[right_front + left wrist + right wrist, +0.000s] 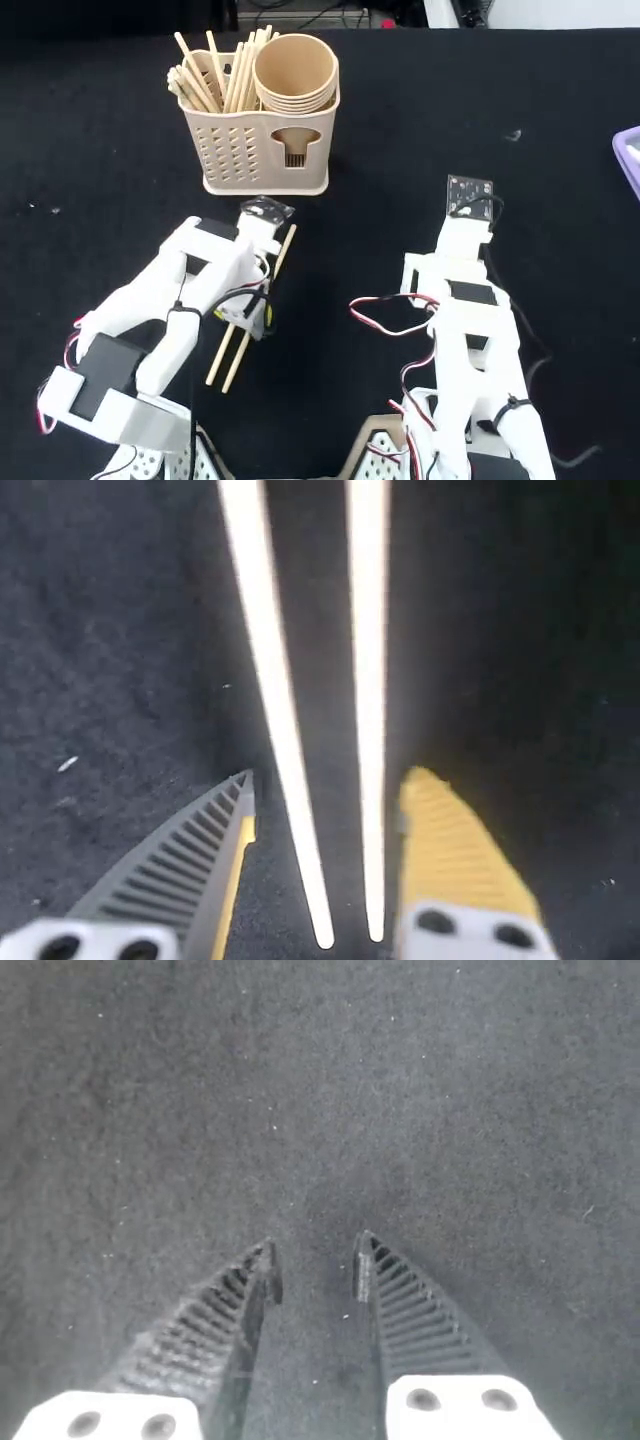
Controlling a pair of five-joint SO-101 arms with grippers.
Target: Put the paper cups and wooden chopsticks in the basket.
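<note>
Left claw (332,778) parted around two chopsticks (368,680), one basket (262,150), one cup stack (298,98)

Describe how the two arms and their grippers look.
The left arm and right arm are white segments with black servo blocks, trailed by red, black and white wires. The left gripper has one grey ribbed finger edged yellow and one yellow ribbed finger. The right gripper has two dark grey ribbed fingers. All sit on white bases with screw holes.

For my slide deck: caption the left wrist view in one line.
Open left gripper straddles two wooden chopsticks lying on the black table.
</note>
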